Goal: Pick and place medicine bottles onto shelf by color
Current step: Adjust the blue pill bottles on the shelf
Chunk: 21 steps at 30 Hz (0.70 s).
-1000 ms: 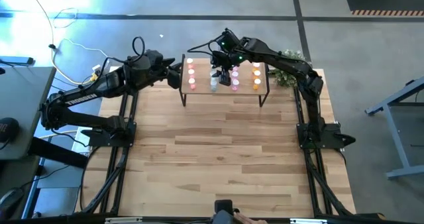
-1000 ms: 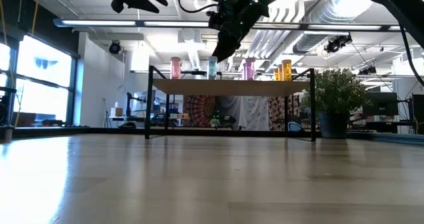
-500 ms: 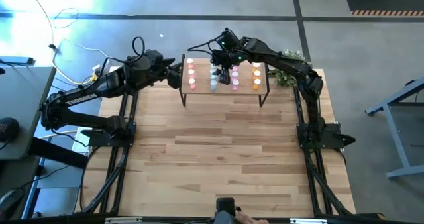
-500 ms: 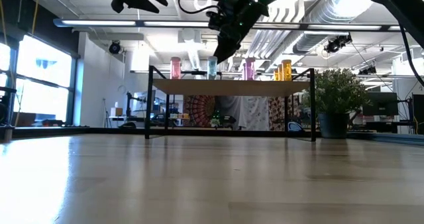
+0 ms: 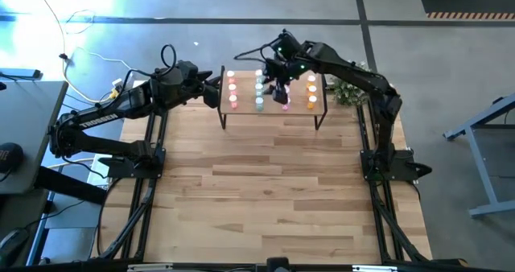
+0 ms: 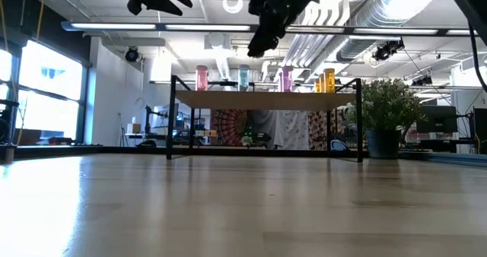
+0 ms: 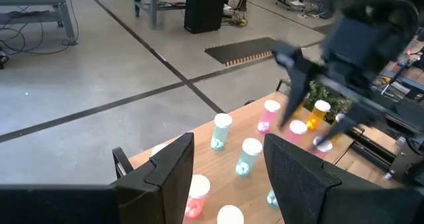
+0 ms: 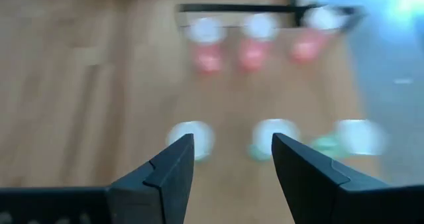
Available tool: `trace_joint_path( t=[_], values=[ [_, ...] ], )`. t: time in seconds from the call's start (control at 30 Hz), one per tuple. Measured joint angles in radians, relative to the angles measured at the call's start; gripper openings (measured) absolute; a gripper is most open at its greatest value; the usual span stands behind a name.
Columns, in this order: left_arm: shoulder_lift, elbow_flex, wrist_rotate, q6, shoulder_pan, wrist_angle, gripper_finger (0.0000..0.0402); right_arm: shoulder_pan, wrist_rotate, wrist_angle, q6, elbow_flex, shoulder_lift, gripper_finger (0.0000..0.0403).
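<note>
Left arm parked at the left end of the shelf (image 5: 272, 111), left gripper (image 5: 216, 85) hovering just off its corner with fingers spread and nothing between them, as the left wrist view shows.

On the shelf, medicine bottles sorted into rows by colour: red bottles (image 5: 232, 90) nearest the left gripper, then green bottles (image 5: 260, 92), pink bottles (image 5: 285, 92) partly hidden under the right arm, and orange bottles (image 5: 311, 92) at the right end. All upright in the low view, white caps up. No bottles visible on the bench (image 5: 273, 183) in front of the shelf, so judged near the end of the sorting, possibly done.

Right gripper (image 5: 278, 77) raised above the shelf between the green and pink rows, fingers parted and empty in its own wrist view, with green and red caps visible below. Clear of the bottle tops in the low view (image 6: 262, 38).

Potted plant (image 5: 348, 91) just beyond the right end of the shelf.

Risks from here: a low or sideways pull-out of the right gripper clipping a cap and toppling a bottle; light bottles standing close together, so one knock likely to carry down a whole row or roll a bottle off the shelf edge. Same hazard from any inward swing of the left gripper toward the red row.
</note>
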Motion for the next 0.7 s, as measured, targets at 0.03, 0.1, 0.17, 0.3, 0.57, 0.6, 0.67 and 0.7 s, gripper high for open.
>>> trace_joint_path(
  t=[0.03, 0.1, 0.17, 0.3, 0.57, 0.6, 0.67, 0.7],
  values=[
    [0.000, 0.000, 0.000, 0.000, 0.000, 0.000, 0.0172, 0.004, -0.031, -0.024, -0.001, 0.000, 0.002, 0.0195],
    [0.000, 0.000, 0.000, 0.000, 0.000, 0.000, 0.0172, 0.018, -0.043, -0.053, 0.000, -0.001, 0.006, 0.0195],
    [0.000, 0.000, 0.000, 0.000, 0.000, 0.000, 0.0172, 0.036, -0.037, -0.053, -0.006, -0.001, 0.008, 0.0195],
    [0.000, 0.000, 0.000, 0.000, 0.000, -0.001, 0.0172, 0.072, 0.014, -0.053, -0.046, -0.001, 0.013, 0.0195],
    [0.000, 0.000, 0.001, 0.000, 0.000, -0.011, 0.0172, 0.109, 0.121, -0.042, -0.072, -0.001, 0.020, 0.0195],
    [0.000, 0.000, 0.001, 0.000, 0.000, -0.011, 0.0172, 0.109, 0.136, -0.043, -0.072, -0.001, 0.023, 0.0195],
    [0.000, 0.000, 0.001, 0.000, 0.000, -0.011, 0.0172, 0.109, 0.144, -0.039, -0.073, -0.001, 0.034, 0.0195],
    [0.000, 0.000, 0.001, 0.000, 0.000, -0.011, 0.0172, 0.109, 0.151, -0.042, -0.073, -0.002, 0.038, 0.0195]
  ],
)
